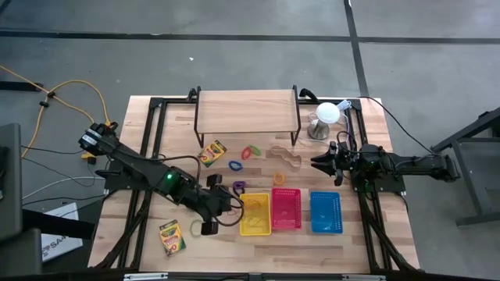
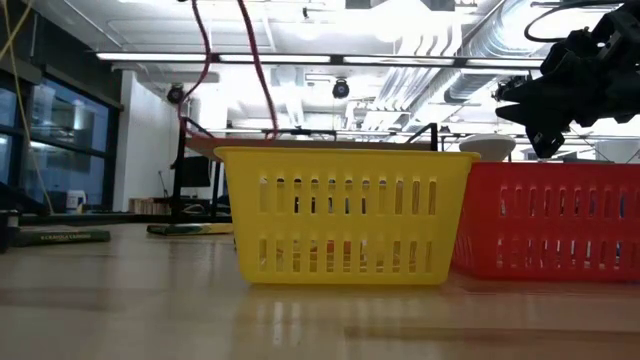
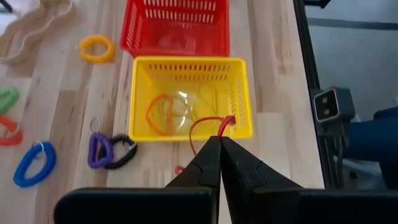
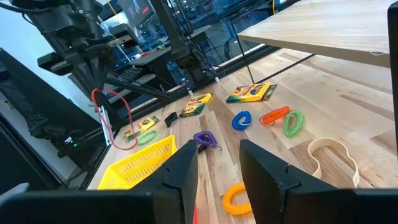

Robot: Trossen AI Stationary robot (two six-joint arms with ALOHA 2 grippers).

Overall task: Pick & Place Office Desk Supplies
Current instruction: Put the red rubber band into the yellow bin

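Carrying red band (image 3: 208, 124) pinched in left gripper (image 3: 219, 142) at yellow basket's (image 3: 242, 93) 9 o'clock rim; next, release inside. Right gripper (image 4: 217, 163) spread, waiting.

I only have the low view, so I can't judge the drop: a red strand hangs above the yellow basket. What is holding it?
Observer: The left gripper, shut on a red rubber band. The loop's far end reaches over the yellow basket's left rim.
Operator: Anything in that basket already?
Observer: Yes, an orange rubber band and some pale loops lie on its floor.
Operator: And the dark gripper at my upper right?
Observer: That is the right gripper, open and empty, hovering between the white dome and the blue basket.
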